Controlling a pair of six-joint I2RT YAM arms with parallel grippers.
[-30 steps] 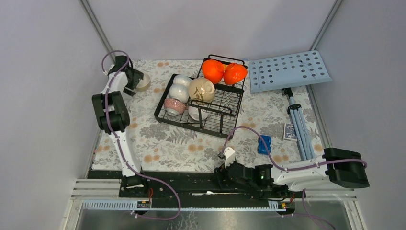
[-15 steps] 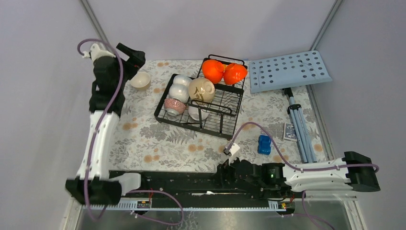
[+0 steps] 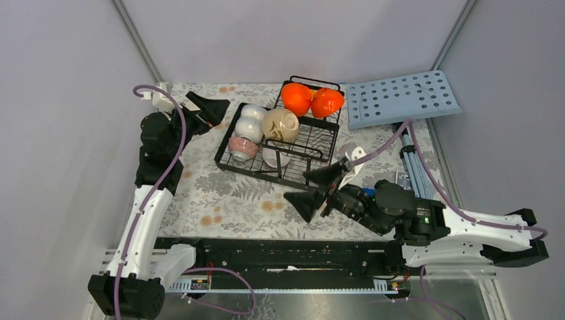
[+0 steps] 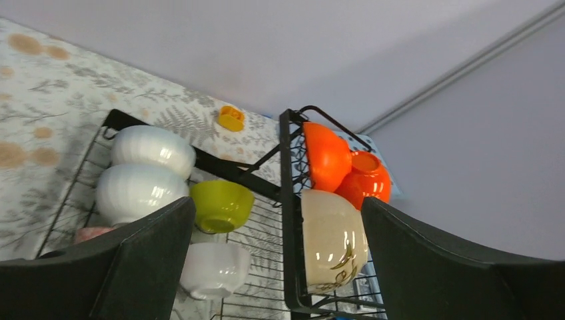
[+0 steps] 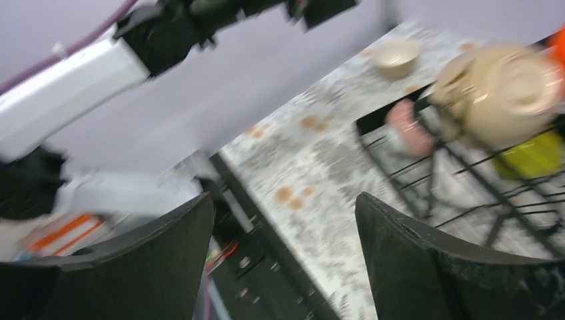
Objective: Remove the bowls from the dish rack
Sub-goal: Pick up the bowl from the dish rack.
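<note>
Your dish rack sits at the upper centre of the overhead view on the floral bench. Its longer side runs left to right across the frame, dipping a little toward the right, and its raised basket is at the upper right corner. In that basket two orange bowls lie tipped on their sides, touching each other. Just below them a big cream bowl stands on edge against the basket's wire. At the rack's left end two white bowls stand on edge one behind the other, with a pink speckled bowl below them and another white bowl at lower centre. Your left wrist view also shows a yellow-green bowl among them. Your left gripper hovers at the rack's upper left, pointing at it, jaws spread wide and empty. Your right gripper hangs just below the rack's lower edge, jaws also spread, holding nothing. A light-blue perforated board lies right of the basket.
</note>
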